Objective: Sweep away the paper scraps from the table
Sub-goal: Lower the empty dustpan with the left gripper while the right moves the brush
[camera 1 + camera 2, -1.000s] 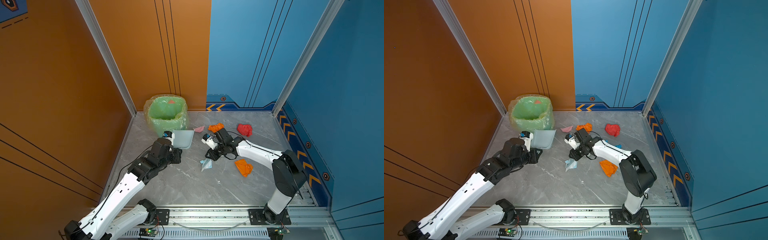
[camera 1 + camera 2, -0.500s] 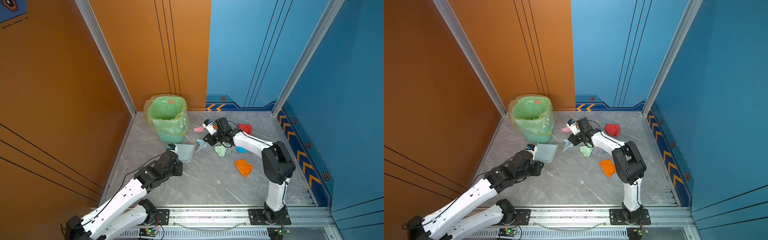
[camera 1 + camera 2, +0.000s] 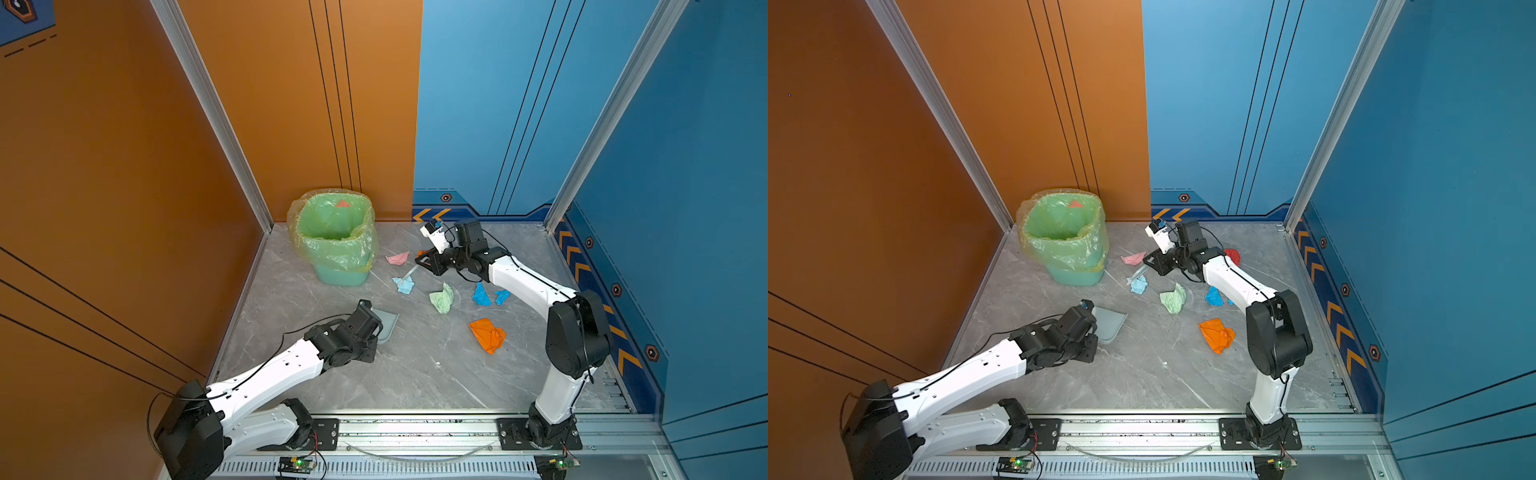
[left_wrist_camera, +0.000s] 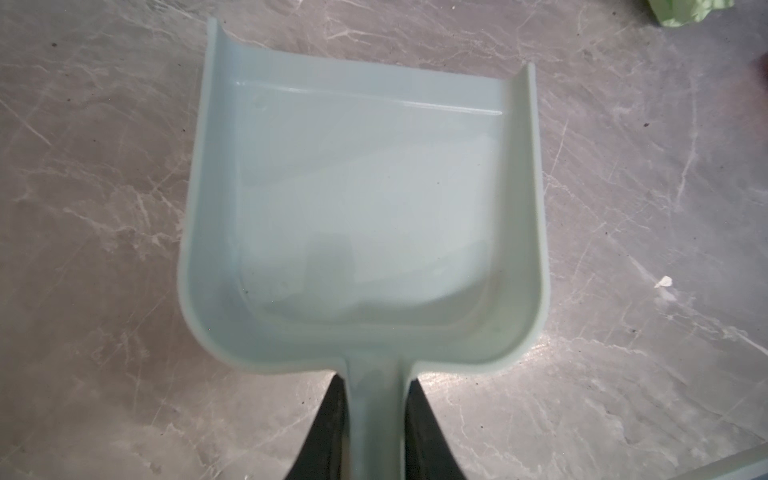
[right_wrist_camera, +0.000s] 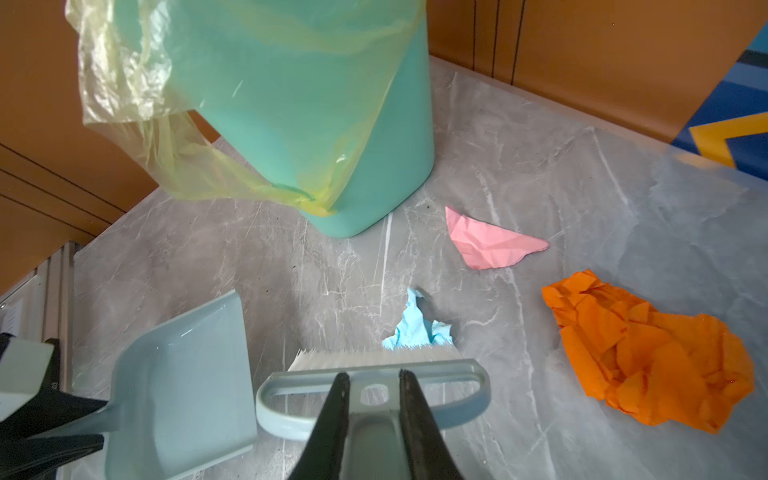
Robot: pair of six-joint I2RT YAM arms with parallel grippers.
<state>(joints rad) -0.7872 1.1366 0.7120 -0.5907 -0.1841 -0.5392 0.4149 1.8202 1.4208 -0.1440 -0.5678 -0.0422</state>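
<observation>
Beside the bin [image 3: 332,237], left fingers [image 4: 328,436] clamp the dustpan [image 4: 365,187] flat on the worktop [image 3: 415,374] as catcher, while right fingers [image 5: 332,424] pinch the brush [image 5: 374,432] behind a blue scrap [image 5: 415,328], apparently to sweep it in; other scraps [image 3: 486,334] lie near the bin.

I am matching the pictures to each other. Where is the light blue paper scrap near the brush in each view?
Both top views: the light blue scrap lies right of the green bin, apart from it.
Left wrist: not in it.
Right wrist: just beyond the bristles of the brush, at.
Shared landmark: the dustpan, seen in all four.
</observation>
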